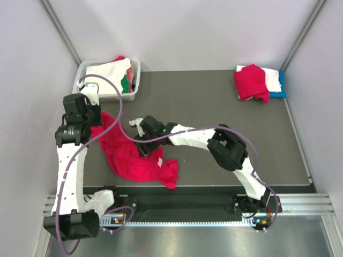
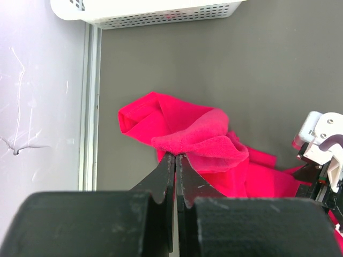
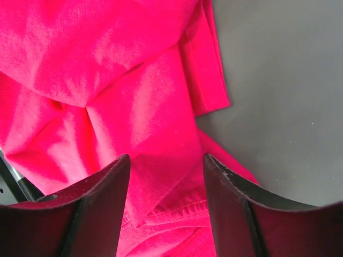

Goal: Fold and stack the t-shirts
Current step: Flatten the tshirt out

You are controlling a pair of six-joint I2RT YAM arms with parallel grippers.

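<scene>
Tub [image 1: 107, 97], far-left corner: holds white, red and green cloth. Left gripper [image 2: 176, 156] pinches the red shirt [image 1: 128, 160] near the left edge. Right gripper [image 3: 166, 160] is spread over it. Stack [image 1: 252, 81] in the far-right corner, with bare worktop [image 1: 203, 107] between.

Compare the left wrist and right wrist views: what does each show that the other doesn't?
Only the left wrist: the left claw shut on a raised fold of the red t-shirt, the white perforated tub beyond it, and the wall at left. Only the right wrist: the right claw open over the cloth, with a stitched hem between its fingers. Both: the same red t-shirt on the dark table.
</scene>
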